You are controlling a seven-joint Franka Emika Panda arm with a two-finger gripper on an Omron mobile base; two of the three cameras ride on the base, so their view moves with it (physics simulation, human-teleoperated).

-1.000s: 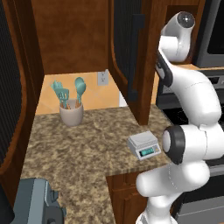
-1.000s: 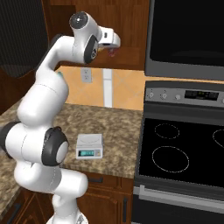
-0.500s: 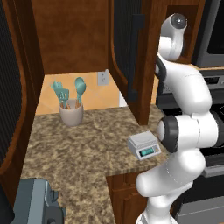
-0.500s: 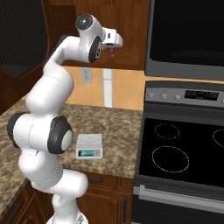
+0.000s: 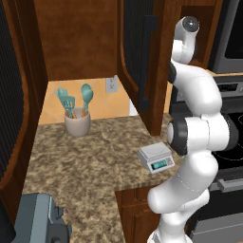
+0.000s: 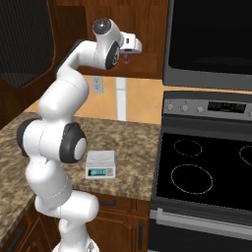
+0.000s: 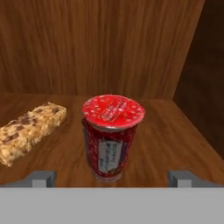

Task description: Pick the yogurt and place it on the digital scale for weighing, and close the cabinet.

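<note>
Jaws wide open, short of upright yogurt (image 7: 113, 135) on cabinet shelf (image 7: 175, 131).

claw (image 6: 129, 58) deeper into the cabinet (image 6: 142, 29) (arm more upright)

Flat, even rendered light throughout, soft shadows, no glare; the hand view looks slightly blurred.

place: kitchen | cues: stove (image 6: 206, 167), granite counter (image 5: 90, 156), utensil crock (image 5: 77, 124)
</note>
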